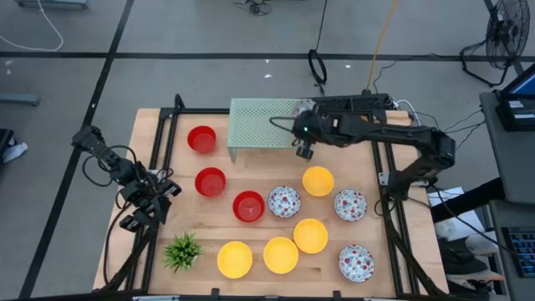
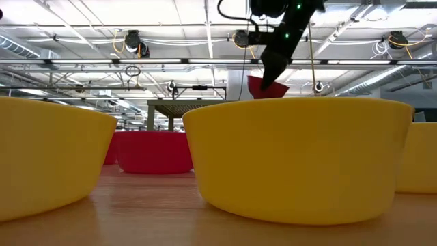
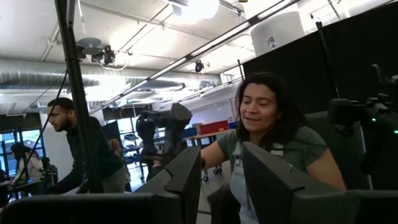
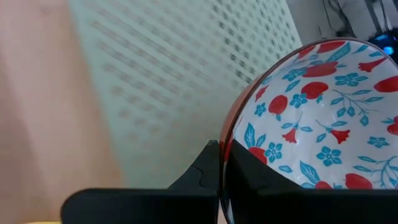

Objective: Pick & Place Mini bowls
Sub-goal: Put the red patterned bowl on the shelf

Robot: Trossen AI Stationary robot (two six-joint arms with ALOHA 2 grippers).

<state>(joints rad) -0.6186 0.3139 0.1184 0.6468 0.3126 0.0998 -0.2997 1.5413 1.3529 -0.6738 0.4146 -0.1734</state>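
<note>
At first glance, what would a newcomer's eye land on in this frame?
Most striking is the right pincer, raised above the pale green perforated shelf at the table's far edge, shut on the rim of a floral bowl that is white inside and red outside. Next come the bowls scattered over the wooden table: red towards the left, yellow along the near edge, floral towards the right. The left pincer waits at the table's left edge.

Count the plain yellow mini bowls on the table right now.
4. One yellow bowl sits mid-table beside the floral ones; three cluster near the front edge: and. None looks hidden in the high view.
</note>
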